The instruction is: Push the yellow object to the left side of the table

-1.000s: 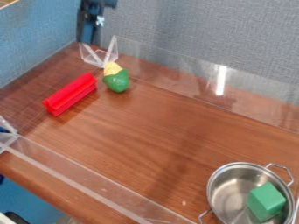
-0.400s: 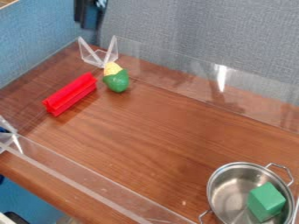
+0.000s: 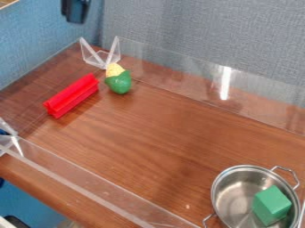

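The yellow object [image 3: 117, 78], a small rounded toy with a pale yellow top and green bottom, rests near the back left of the brown wood-grain table [image 3: 167, 134], close to the clear back wall. My gripper [image 3: 75, 9] shows only as a dark shape cut off by the top edge, up and to the left of the toy and well apart from it. Its fingers cannot be made out, and nothing is seen held in them.
A red rectangular block [image 3: 71, 94] lies just left of the toy. A metal pot [image 3: 233, 191] at the front right corner holds a green cube [image 3: 272, 206]. Low clear plastic walls [image 3: 215, 80] run along the table's edges.
The gripper has risen and shifted left, from above the toy toward the top left corner of the picture. The toy and the red block have not moved.
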`<state>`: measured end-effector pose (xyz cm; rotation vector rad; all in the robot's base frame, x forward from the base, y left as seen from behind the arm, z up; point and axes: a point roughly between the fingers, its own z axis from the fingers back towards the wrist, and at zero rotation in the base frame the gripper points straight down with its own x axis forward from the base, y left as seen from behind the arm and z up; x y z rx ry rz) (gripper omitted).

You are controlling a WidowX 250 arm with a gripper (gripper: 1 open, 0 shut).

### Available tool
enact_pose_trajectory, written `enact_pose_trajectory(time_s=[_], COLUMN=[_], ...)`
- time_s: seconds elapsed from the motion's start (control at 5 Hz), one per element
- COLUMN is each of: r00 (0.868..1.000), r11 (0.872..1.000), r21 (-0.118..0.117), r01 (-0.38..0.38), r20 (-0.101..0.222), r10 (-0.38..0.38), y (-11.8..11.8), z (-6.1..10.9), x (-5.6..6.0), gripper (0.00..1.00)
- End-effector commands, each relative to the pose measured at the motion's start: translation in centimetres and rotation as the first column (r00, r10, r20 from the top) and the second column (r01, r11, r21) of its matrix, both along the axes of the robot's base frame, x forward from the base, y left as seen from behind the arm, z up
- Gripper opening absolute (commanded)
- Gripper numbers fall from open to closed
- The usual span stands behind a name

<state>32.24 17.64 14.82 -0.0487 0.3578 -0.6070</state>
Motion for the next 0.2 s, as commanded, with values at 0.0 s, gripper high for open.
enact_pose_trajectory(time_s=[0.0], r00=[0.997], r11=[0.999], r21=[0.046], r01=[0.027], r20=[0.073], r10=[-0.030], y=[-1.73], z=[2.74], x=[-0.20], gripper=[1.00])
